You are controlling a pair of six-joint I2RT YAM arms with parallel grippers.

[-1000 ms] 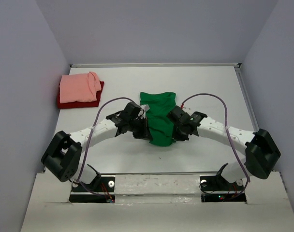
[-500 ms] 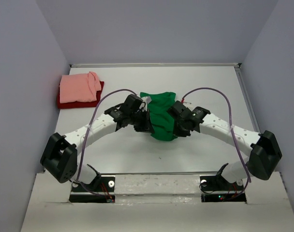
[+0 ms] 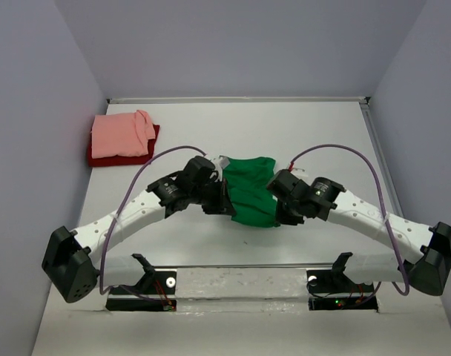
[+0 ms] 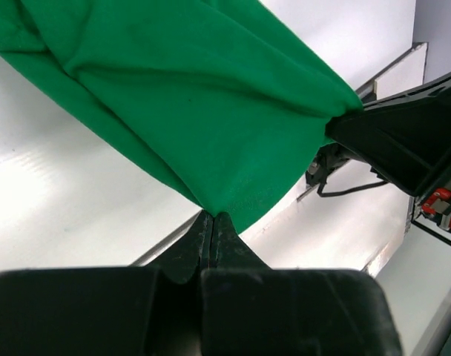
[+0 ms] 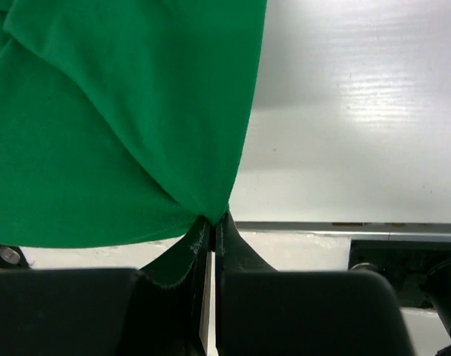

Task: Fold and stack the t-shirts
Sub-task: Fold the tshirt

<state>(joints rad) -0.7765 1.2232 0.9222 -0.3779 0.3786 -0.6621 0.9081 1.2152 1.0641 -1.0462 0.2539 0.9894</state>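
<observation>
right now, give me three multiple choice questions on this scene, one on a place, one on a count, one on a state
1. Where does the salmon pink t-shirt lie?
A. on the dark red t-shirt, far left of the table
B. spread flat mid-table
C. at the near right corner

2. How many t-shirts are in view?
A. two
B. three
C. four

3. How are the left fingers and right fingers?
A. both open, holding nothing
B. only the left shut
C. both shut on the green t-shirt

Answers: 1 A, pink lies over a dark red edge at far left; 2 B, green, pink, dark red; 3 C, both wrist views show green cloth pinched.
</observation>
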